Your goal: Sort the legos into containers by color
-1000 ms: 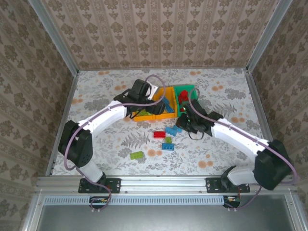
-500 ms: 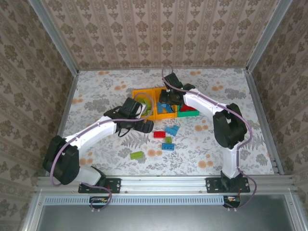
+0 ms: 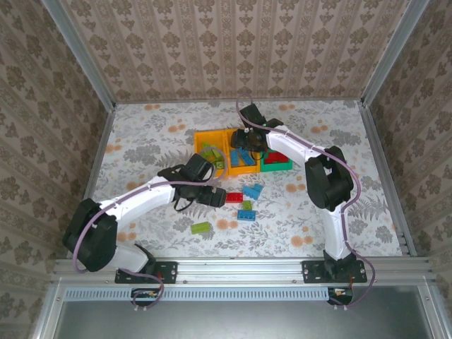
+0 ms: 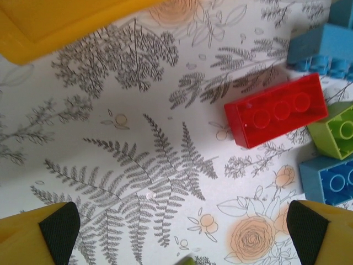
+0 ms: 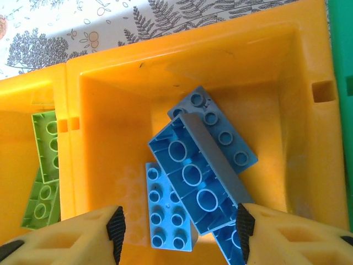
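Floral bench (image 3: 141, 134): left jaws are hovering wide, empty, nr red brick (image 4: 274, 110); right jaws half-open, empty, over orange bin (image 5: 182, 61). Prob light, rigid: pinch long sides.

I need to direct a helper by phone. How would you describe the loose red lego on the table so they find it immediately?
Find the row of bins in the middle of the table; just in front, toward the arms, sits a cluster of loose bricks. The red lego is its leftmost piece, the only red among blue and lime-green neighbours.
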